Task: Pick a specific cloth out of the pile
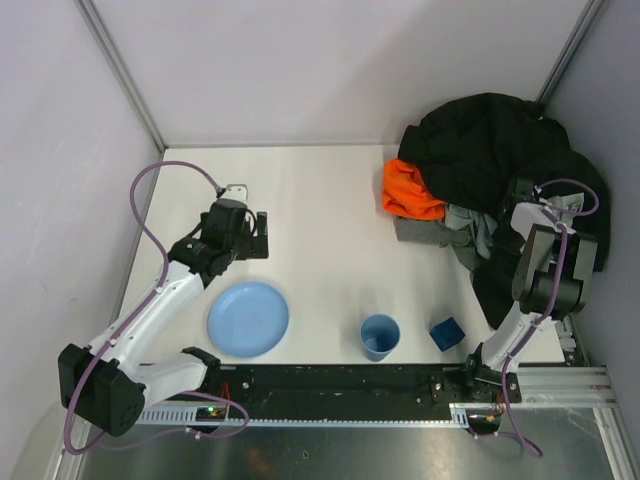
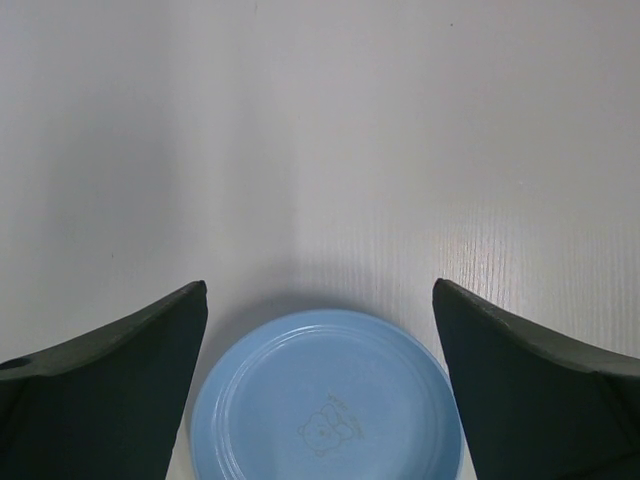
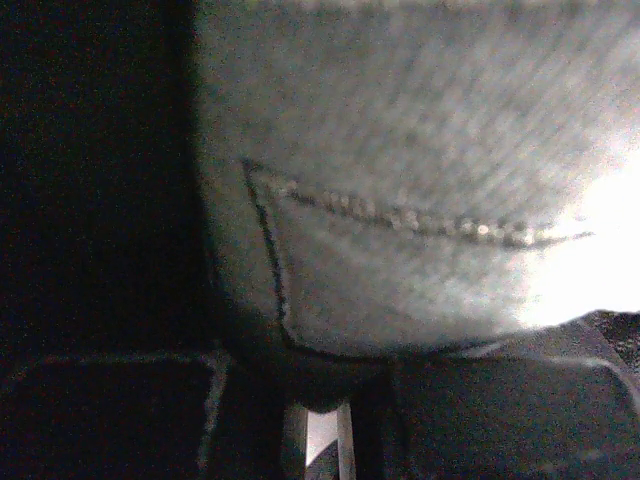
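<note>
Pinching a fold of the cloth (image 3: 400, 150) between nearly closed jaws: right gripper (image 1: 522, 195), sunk in the pile (image 1: 480, 170) at the far right corner of the table (image 1: 320, 190). Grey fabric with a stitched seam filling the right wrist view. More grey spilling from under the black jacket (image 1: 500, 125), just beside the orange cloth (image 1: 408, 190). Spread wide, holding nothing: left gripper (image 2: 320, 285), above the far rim of the blue plate (image 2: 325, 400). Near the front edge, blue cup (image 1: 380, 335) and blue block (image 1: 446, 332), apart.
</note>
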`<state>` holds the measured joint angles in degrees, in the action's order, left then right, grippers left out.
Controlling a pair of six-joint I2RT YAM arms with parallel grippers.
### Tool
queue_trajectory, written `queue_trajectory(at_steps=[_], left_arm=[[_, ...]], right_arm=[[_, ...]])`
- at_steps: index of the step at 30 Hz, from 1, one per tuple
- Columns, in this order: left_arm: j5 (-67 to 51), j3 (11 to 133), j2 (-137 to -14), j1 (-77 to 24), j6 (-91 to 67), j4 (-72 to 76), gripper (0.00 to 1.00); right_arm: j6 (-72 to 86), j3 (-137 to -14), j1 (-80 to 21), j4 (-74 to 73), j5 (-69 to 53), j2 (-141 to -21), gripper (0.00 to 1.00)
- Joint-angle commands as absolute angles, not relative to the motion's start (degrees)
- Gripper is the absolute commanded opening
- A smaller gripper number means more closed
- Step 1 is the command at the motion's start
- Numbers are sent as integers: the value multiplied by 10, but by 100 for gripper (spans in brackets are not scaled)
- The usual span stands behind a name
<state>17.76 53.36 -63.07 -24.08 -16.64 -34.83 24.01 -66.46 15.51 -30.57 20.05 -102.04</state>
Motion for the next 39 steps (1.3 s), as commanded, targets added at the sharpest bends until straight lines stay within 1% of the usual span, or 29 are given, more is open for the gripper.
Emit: queue_trajectory(at_steps=[1, 6, 9, 11, 13, 16, 17, 18, 21, 24, 31, 35, 39], left_arm=[[174, 533, -619, -238, -169, -334, 100], [175, 533, -619, -238, -168, -333, 100], [174, 532, -616, -239, -169, -333, 100], [173, 531, -614, -238, -169, -333, 100], [172, 531, -612, -238, -169, -333, 100], [170, 530, -609, -238, -170, -332, 100], [170, 530, -608, -239, -170, -333, 99], [170, 529, -607, -238, -170, -333, 100], [167, 529, -605, -238, -170, -333, 100], [163, 528, -605, -239, -171, -332, 100], [155, 528, -612, -238, -170, -332, 99], [155, 527, -613, -238, -170, -332, 100], [148, 523, -601, -239, -168, -319, 100]], right_arm=[[250, -661, 151, -308, 178, -1078, 9], [235, -661, 151, -302, 164, -1062, 13], [226, -661, 150, -305, 144, -1035, 19], [222, -661, 147, -311, 134, -1008, 29], [218, -661, 140, -319, 130, -974, 45], [218, -661, 126, -340, 134, -915, 72], [219, -661, 120, -348, 137, -891, 78], [221, -661, 114, -354, 139, -873, 81], [223, -656, 87, -370, 147, -809, 86], [226, -646, 60, -379, 147, -751, 88], [205, -591, 15, -327, 60, -628, 95], [203, -566, 8, -306, 31, -607, 99], [212, -558, 2, -319, 45, -615, 99]])
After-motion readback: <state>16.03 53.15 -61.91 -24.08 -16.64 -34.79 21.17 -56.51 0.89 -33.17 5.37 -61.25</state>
